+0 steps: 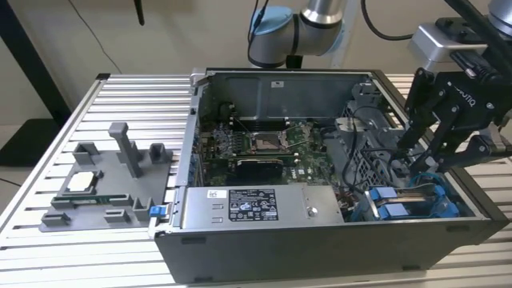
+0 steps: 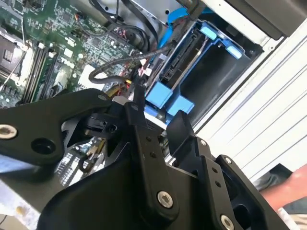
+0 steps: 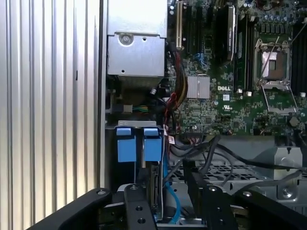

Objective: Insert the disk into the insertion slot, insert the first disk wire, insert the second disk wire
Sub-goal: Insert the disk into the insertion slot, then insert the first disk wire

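Nearest: gripper [image 2: 158, 112], matte black metal links with bright bolt heads. Jaws released, spread with a clear gap, nothing clamped between them. In both wrist views the fingertips hang over the cabled drive-bay end of the case; gripper [image 3: 160, 181] also logged there.

Next out: disk [image 2: 184, 60] stands on edge inside the insertion slot [image 2: 218, 79], a dark flat body in a bright blue plastic carrier, with its connector end towards the cable bundle. It lies beyond the jaws, apart from them, not between them. Two smooth moulded blue tabs [image 3: 123, 143] sit side by side at the bay mouth.

Light blue cable [image 2: 175, 21] and black cables [image 2: 120, 67] loop just beside the disk's end. Cannot tell whether any plug is seated.

Further: green motherboard [image 3: 225, 96] with white printed markings and a square metal CPU socket [image 3: 273, 64]. Power-supply box [image 1: 256, 207] is grey sheet metal and carries a black label with white print and symbols.

Exterior view: gripper [image 1: 418, 153], white lettering on its body, hangs over the exterior view's right end of the dark grey computer case [image 1: 320, 252]. The case rests on a ribbed aluminium table [image 1: 96, 252]. Towards the exterior view's left, a grey plastic fixture [image 1: 120, 150] holds a square chip [image 1: 83, 181]
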### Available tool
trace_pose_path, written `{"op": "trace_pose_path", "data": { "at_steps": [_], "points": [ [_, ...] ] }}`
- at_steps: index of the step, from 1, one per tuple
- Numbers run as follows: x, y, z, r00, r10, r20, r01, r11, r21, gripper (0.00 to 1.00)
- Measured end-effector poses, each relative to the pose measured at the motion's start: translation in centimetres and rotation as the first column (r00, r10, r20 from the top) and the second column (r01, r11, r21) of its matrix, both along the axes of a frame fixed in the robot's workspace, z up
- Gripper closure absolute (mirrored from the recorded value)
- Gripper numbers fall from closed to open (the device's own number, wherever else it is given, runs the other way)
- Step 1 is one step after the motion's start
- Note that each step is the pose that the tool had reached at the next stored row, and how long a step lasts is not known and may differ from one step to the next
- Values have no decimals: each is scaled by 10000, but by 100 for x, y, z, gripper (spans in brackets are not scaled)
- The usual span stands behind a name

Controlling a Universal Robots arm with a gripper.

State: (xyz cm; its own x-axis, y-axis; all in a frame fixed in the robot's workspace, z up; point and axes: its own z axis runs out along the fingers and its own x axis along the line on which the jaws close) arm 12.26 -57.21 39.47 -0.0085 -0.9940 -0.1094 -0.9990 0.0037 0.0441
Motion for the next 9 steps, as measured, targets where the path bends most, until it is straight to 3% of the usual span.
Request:
{"op": "trace_pose_path", "data": {
  "at_steps": [6,9],
  "points": [
    [-46,162,-35,10000,0,93,0,10000,-1,0],
    [-80,194,-53,9999,1,156,-1,10000,0,0]
  ]
}}
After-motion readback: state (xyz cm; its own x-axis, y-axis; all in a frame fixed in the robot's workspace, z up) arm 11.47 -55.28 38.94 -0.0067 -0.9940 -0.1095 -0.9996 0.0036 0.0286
